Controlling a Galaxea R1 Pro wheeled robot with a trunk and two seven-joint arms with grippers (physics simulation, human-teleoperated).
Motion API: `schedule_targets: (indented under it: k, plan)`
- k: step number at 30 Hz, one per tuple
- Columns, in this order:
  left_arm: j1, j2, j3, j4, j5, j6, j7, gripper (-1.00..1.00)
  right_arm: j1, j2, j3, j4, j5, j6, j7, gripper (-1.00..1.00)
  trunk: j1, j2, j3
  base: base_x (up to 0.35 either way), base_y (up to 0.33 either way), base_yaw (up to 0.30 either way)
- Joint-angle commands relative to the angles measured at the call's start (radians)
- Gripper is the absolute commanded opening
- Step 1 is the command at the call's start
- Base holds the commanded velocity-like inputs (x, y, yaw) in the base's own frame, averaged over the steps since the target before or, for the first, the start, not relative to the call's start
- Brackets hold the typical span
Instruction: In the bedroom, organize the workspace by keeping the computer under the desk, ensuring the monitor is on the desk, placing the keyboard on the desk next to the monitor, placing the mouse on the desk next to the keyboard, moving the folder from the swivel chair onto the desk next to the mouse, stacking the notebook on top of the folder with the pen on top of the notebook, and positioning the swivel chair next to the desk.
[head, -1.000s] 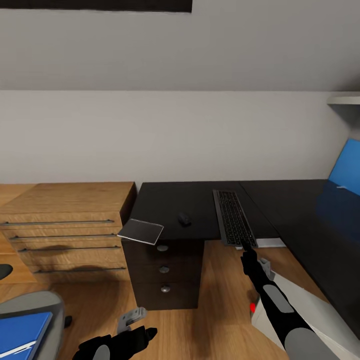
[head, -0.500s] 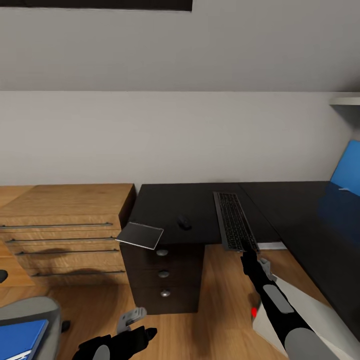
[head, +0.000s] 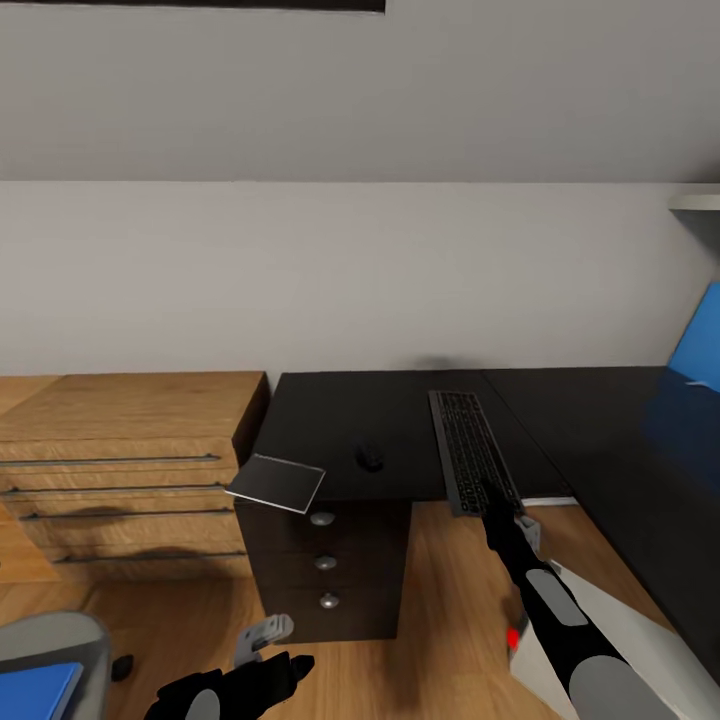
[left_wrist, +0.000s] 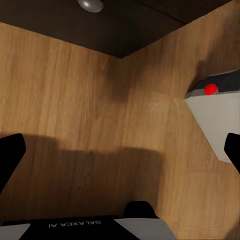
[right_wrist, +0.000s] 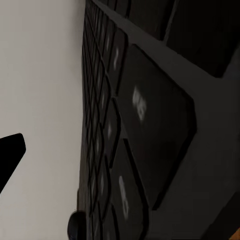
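Observation:
The slim dark keyboard (head: 472, 450) lies on the black desk (head: 330, 410), its near end past the front edge. My right gripper (head: 496, 500) is at that end, open; in the right wrist view the keys (right_wrist: 130, 130) are very close, one fingertip (right_wrist: 10, 152) stands far from them and the other is hidden. The small mouse (head: 370, 456) sits left of the keyboard. The grey notebook (head: 277, 483) overhangs the desk's front left corner. The blue folder (head: 35, 690) lies on the swivel chair (head: 50, 640) at lower left. The grey computer (head: 600, 625) (left_wrist: 220, 115) stands on the floor. My left gripper (head: 265, 632) (left_wrist: 120, 150) hangs open over the floor.
A light wooden drawer cabinet (head: 120, 470) stands left of the desk. The dark three-drawer unit (head: 325, 565) fills the space under the desk's left end. A slanted bright blue panel (head: 700, 350) shows at the right edge; I cannot tell what it is.
The whole view has shifted: the desk sits a little lower in the picture and the chair has slid toward the lower left corner. The right gripper stays at the keyboard's near end.

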Motion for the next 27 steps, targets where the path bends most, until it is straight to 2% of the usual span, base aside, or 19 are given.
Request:
schedule_targets:
  k: [1, 15, 16, 27]
  plan:
    - [0.0, 0.0, 0.0, -0.001, 0.011, 0.003, 0.01, 1.0, 0.0, 0.0, -0.003, 0.0, -0.011, 0.01, 0.004, 1.0, 0.0, 0.0, -0.001, 0.11, 0.0, 0.0]
    - [0.0, -0.002, -0.001, 0.0, 0.013, 0.004, 0.013, 1.0, 0.0, 0.0, -0.003, 0.0, -0.011, 0.01, 0.004, 1.0, 0.0, 0.0, -0.001, 0.018, 0.0, 0.0]
    - [0.0, -0.002, -0.001, 0.0, 0.013, 0.004, 0.014, 1.0, 0.0, 0.0, -0.003, 0.0, -0.011, 0.01, 0.003, -1.0, 0.0, 0.0, -0.001, 0.0, 0.0, 0.0]
    - [0.001, -0.002, -0.001, 0.001, 0.013, 0.003, 0.014, 1.0, 0.0, 0.0, -0.005, 0.0, -0.011, 0.01, 0.004, -1.0, 0.0, 0.0, -0.001, 0.0, 0.0, 0.0]
